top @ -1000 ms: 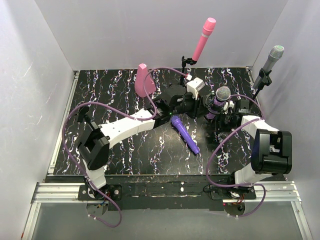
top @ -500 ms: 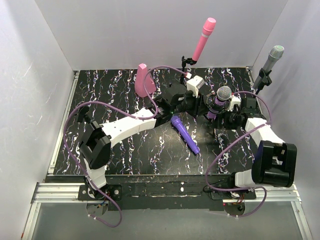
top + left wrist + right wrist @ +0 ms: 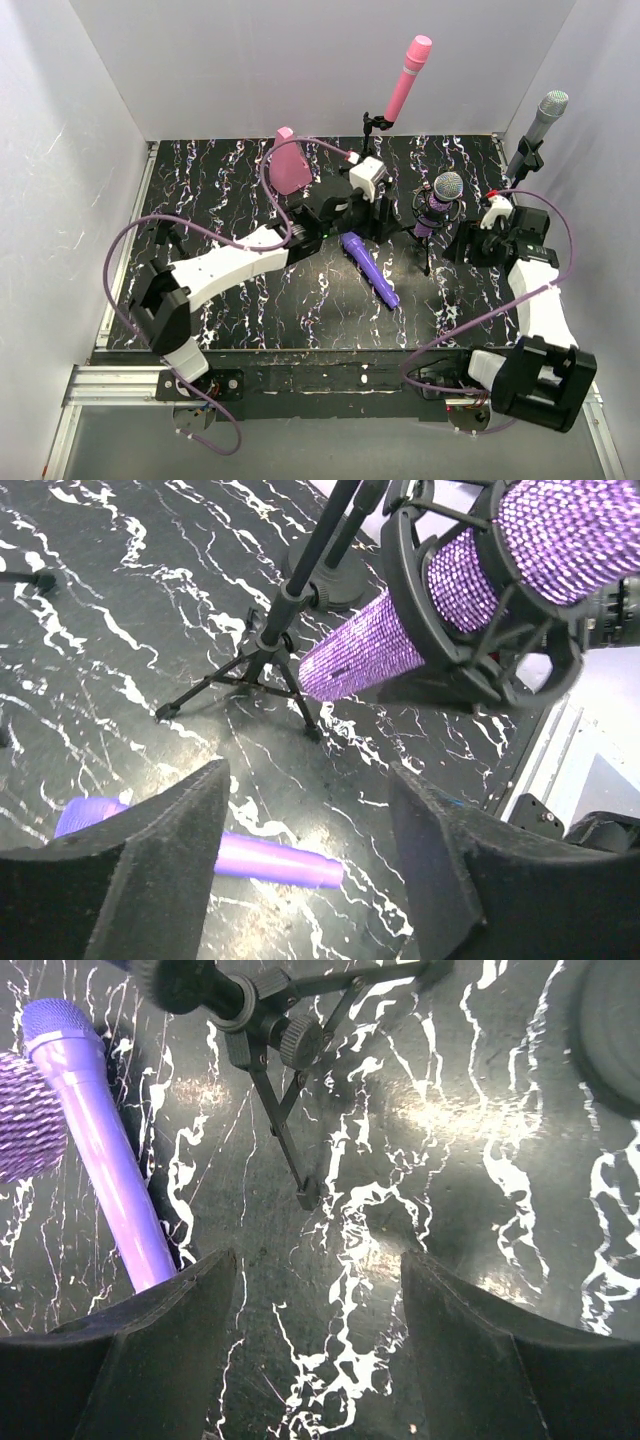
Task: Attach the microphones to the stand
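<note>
1. Glittery purple, silver-meshed microphone [image 3: 437,204] sits clipped in the black tripod stand [image 3: 429,252].
2. Smooth violet microphone [image 3: 371,269] lies flat left of that stand.
3. Left gripper [image 3: 308,780] and right gripper [image 3: 318,1260] flank it, both spread wide, empty.

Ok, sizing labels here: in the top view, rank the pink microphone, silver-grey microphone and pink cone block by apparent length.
Tied first: pink microphone and silver-grey microphone, both raised toward the camera, so unranked.
Last: pink cone block, shortest.
</note>
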Controlling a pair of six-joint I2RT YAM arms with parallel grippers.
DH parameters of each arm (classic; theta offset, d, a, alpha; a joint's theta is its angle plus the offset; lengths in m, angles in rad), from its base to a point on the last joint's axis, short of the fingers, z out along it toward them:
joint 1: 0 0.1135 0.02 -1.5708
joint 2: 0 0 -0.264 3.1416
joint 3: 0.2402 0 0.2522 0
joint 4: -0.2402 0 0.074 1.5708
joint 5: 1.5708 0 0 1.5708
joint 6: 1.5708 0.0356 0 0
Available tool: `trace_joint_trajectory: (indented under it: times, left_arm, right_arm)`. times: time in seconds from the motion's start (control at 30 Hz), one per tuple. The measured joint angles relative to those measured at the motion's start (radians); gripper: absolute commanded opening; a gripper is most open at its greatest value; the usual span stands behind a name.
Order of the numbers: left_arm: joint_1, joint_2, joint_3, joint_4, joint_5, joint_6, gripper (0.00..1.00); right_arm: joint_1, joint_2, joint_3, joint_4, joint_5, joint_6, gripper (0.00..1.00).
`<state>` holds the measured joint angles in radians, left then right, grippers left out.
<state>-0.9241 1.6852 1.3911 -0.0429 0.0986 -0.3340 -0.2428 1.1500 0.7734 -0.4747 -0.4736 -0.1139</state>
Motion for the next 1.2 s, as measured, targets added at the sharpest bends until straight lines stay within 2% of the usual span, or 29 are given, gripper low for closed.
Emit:
trace_joint_trajectory:
  times: [0.1, 0.2, 0.43, 0.8, 0.87, 1.0, 1.2]
  left_arm:
    - [0.005, -0.084, -0.055, -0.02, -0.027, 0.013, 0.78]
    - [0.01, -0.177, -0.108, -0.045, -0.047, 0.024, 0.97]
    - [0.025, -0.378, -0.19, -0.118, -0.092, 0.041, 0.98]
    - [0.032, -0.499, -0.189, -0.319, -0.159, 0.104, 0.98]
    - [0.033, -0.51, -0.179, -0.374, -0.182, 0.12, 0.98]
    - [0.033, -0.517, -0.13, -0.49, -0.248, 0.155, 0.98]
    - [0.033, -0.55, 0.009, -0.672, -0.414, 0.225, 0.98]
  right_arm:
    - [-0.027, -0.094, -0.001, -0.034, 0.0, -0.035, 0.77]
    - [-0.039, -0.181, 0.015, -0.106, -0.001, -0.112, 0.77]
    - [-0.039, -0.313, 0.146, -0.314, -0.043, -0.315, 0.77]
    - [-0.024, -0.36, 0.227, -0.585, -0.324, -0.539, 0.73]
    - [0.028, -0.361, 0.227, -0.605, -0.36, -0.567, 0.73]
    - [0.229, -0.332, 0.245, -0.647, -0.398, -0.627, 0.74]
    - [0.572, -0.159, 0.401, -0.695, -0.346, -0.717, 0.76]
